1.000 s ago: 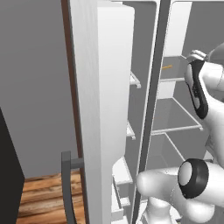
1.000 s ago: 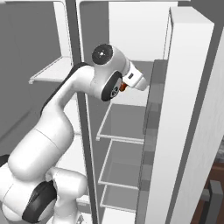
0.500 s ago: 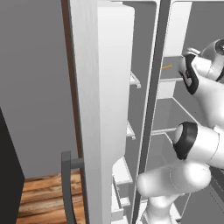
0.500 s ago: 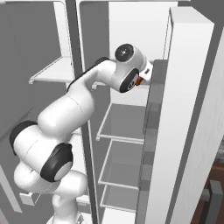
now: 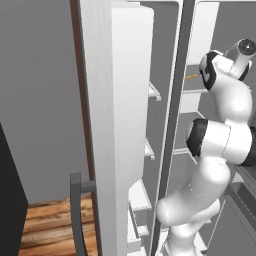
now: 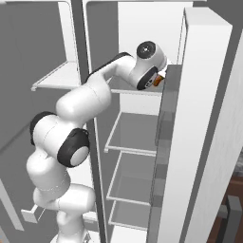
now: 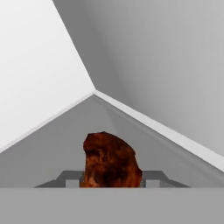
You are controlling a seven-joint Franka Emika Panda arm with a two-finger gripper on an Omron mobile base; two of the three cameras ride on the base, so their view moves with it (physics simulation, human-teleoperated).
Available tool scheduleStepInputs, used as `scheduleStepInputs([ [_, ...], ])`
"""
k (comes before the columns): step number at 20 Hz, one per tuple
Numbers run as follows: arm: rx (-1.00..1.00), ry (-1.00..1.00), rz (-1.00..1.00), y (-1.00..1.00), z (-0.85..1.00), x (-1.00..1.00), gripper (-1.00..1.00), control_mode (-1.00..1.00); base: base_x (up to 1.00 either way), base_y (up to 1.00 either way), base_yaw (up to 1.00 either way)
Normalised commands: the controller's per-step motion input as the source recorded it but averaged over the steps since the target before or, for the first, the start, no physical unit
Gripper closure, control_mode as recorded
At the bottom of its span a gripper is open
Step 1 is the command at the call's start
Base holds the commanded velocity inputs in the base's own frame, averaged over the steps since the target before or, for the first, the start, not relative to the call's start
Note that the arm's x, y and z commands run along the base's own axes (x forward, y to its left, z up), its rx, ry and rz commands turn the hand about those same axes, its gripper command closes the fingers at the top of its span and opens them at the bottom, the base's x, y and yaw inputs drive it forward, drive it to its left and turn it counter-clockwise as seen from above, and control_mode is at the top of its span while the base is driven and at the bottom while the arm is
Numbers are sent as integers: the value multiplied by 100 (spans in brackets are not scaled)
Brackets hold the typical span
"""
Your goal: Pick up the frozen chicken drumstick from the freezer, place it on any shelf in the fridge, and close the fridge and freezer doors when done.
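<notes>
Looking down the hand camera, I've got the frozen chicken drumstick (image 7: 110,161) sitting dead centre at six o'clock, a lumpy orange-brown piece between the two finger tips (image 7: 154,177), which flank it close on either side. Whether the hand (image 7: 111,179) is pressing on it or has just eased off, I cannot tell; the fingers are narrow-set around it, that much I see. Under the drumstick is a flat grey shelf (image 7: 52,148) of the fridge, running back to a corner at twelve o'clock where a white wall on the left meets a grey wall on the right.

Pulling out to the right base camera, the hand (image 6: 159,80) is up at about one o'clock, tucked deep in the fridge (image 6: 142,42) at the top shelf (image 6: 130,91), with a sliver of orange, the drumstick (image 6: 158,80), showing at the wrist. The arm (image 6: 85,99) climbs from seven o'clock and bends across the divider into the wider compartment. The plain fridge door (image 6: 199,133) stands open at three o'clock, dark bins on its inner face.

On the left base camera, the freezer door (image 5: 117,125) stands open edge-on in the middle, its dark bar handle (image 5: 76,212) down at seven o'clock. The freezer (image 5: 157,125) shows short white shelves behind it. A thin yellow-orange stick (image 5: 192,76) lies on a fridge shelf at two o'clock.
</notes>
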Motion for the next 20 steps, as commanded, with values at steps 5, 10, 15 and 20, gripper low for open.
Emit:
scheduleStepInputs([
  [5, 0, 0, 0, 1, 0, 0, -100, -100, 0, 0, 0],
  [10, 0, -4, 0, 37, 0, -42, -100, -100, 0, 0, 0],
  [15, -5, -14, 0, 85, 0, -98, -100, -100, 0, 0, 0],
  [20, -1, -5, 0, 97, 0, -100, -100, -100, 0, 0, 0],
])
